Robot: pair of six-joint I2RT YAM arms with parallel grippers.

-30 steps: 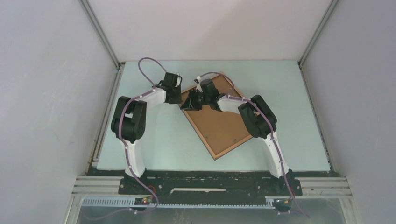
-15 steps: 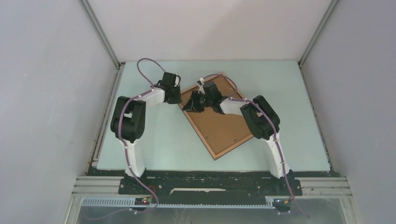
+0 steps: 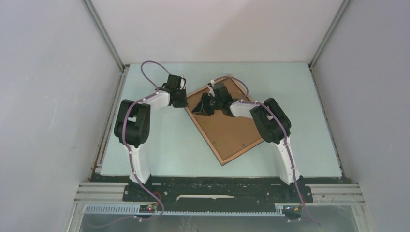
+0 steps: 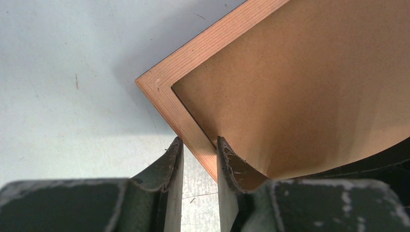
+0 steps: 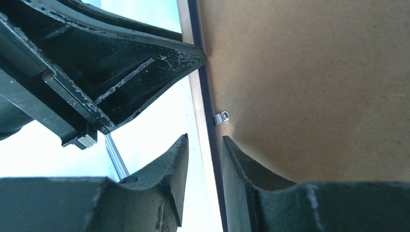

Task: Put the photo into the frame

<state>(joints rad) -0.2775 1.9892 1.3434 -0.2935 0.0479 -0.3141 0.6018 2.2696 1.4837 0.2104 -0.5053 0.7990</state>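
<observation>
Where the left gripper (image 4: 199,154) pinches narrowly on its corner rail, I log the light-brown wooden rectangular picture frame (image 4: 193,54), skewed on the pale green table (image 3: 164,145); plain brown backing board (image 4: 300,87) inside; right gripper (image 5: 205,145) astride the rail, grip indeterminate.

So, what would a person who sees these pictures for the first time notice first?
A large wooden frame lies askew in the middle of the pale table, its brown backing board facing up. The left hand and the right hand meet at its far left edge, each with its fingers on either side of the rim.
</observation>
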